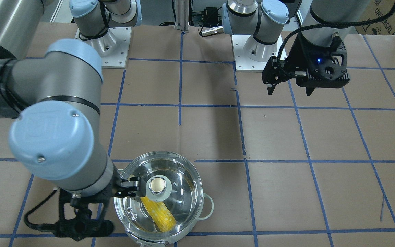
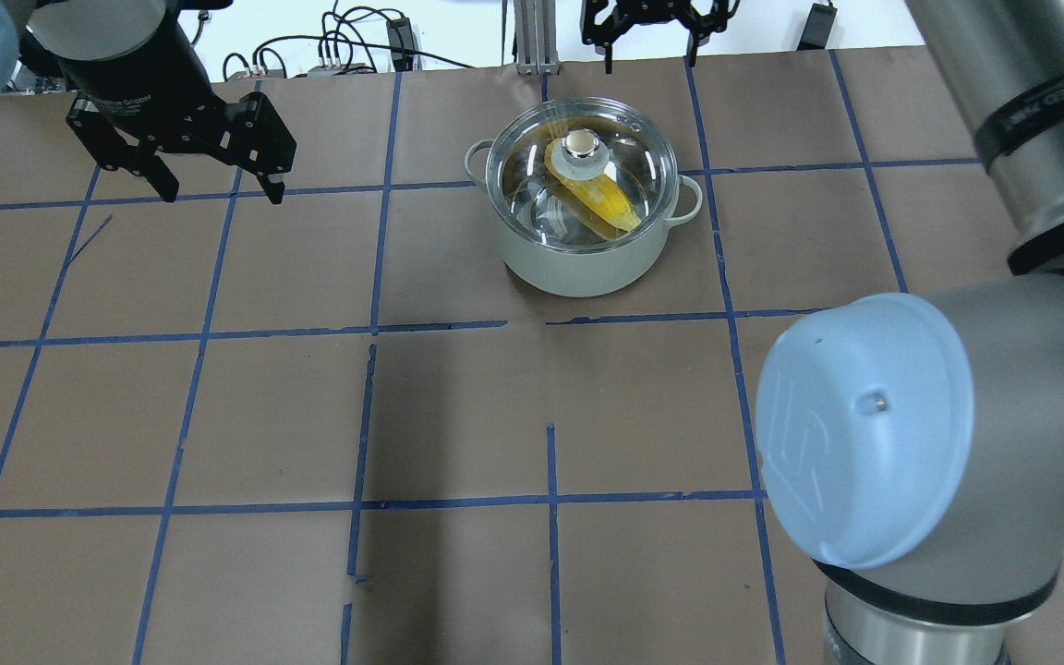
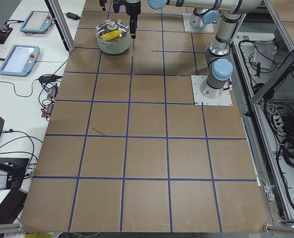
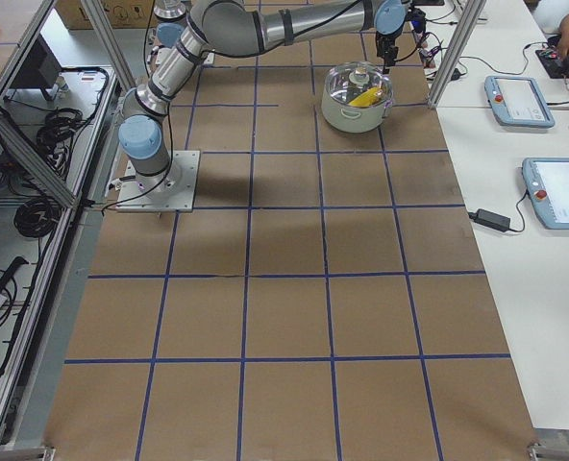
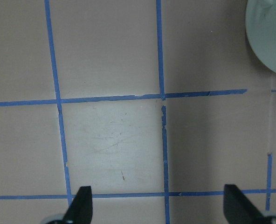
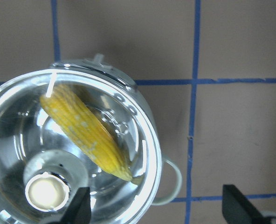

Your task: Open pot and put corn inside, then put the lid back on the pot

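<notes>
lid (image 2: 643, 180) on pot (image 2: 578, 268), corn (image 6: 84, 133) inside; task looks done | right gripper (image 6: 156, 205) jaws apart beside knob (image 2: 579, 145) | left gripper (image 2: 221, 189) apart, well clear | next: retract right gripper upward, don't clip knob

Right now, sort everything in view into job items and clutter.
Job: pale mint steel pot; yellow corn ear inside it; clear glass lid seated on top.
Clutter: grey touchscreen pendant, black power brick, both on the white side bench.
</notes>
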`<state>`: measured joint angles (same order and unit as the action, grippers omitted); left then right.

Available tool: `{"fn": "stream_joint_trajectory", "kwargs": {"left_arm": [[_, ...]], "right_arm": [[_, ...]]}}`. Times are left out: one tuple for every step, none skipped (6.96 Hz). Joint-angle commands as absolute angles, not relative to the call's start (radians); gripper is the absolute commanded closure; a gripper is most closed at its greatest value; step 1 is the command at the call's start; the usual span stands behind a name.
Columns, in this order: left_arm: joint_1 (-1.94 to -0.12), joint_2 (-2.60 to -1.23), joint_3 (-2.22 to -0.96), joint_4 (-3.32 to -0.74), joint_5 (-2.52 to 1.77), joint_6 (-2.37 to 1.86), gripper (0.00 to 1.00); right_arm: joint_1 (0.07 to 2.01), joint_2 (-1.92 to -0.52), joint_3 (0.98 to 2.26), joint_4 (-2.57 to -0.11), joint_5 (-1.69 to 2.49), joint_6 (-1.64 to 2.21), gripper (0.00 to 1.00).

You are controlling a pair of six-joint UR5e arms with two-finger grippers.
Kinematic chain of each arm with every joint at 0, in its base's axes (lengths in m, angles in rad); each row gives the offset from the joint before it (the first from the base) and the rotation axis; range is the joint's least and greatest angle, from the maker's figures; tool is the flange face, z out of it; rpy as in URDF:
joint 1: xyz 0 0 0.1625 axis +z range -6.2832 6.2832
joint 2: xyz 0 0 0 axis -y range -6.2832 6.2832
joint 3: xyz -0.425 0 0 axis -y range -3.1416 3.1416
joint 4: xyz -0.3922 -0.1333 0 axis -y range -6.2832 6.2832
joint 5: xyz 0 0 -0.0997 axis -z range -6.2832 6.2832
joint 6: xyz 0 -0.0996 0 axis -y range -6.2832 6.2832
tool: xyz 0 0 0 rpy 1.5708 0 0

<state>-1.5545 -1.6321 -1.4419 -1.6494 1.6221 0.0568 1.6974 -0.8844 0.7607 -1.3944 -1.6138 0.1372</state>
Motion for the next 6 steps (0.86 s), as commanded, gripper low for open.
{"fn": "stream_joint_trajectory", "kwargs": {"left_arm": [[-1.554,-1.632,-1.442,-1.649,1.621,0.057,0.00],[-1.554,-1.632,-1.442,-1.651,1.621,0.057,0.00],[-1.554,-1.632,-1.442,-1.649,1.621,0.057,0.00],[-1.552,-1.634,-1.442,-1.648,1.621,0.057,0.00],[-1.552,-1.634,-1.442,-1.646,1.620,0.057,0.00],[-1.551,-1.634,-1.442,-1.644,1.620,0.058,0.00]], "right_arm": [[1.629,-1.036,0.910,-1.403,-1.655,0.129,0.00],[1.593,-1.139,1.028,-1.457,-1.641,0.089,0.00],[1.603,-1.255,1.167,-1.444,-1.622,0.095,0.00],[1.627,-1.381,1.292,-1.427,-1.631,0.088,0.00],[1.631,-1.461,1.369,-1.452,-1.618,0.089,0.00],[1.631,-1.489,1.415,-1.583,-1.609,0.056,0.01]]}}
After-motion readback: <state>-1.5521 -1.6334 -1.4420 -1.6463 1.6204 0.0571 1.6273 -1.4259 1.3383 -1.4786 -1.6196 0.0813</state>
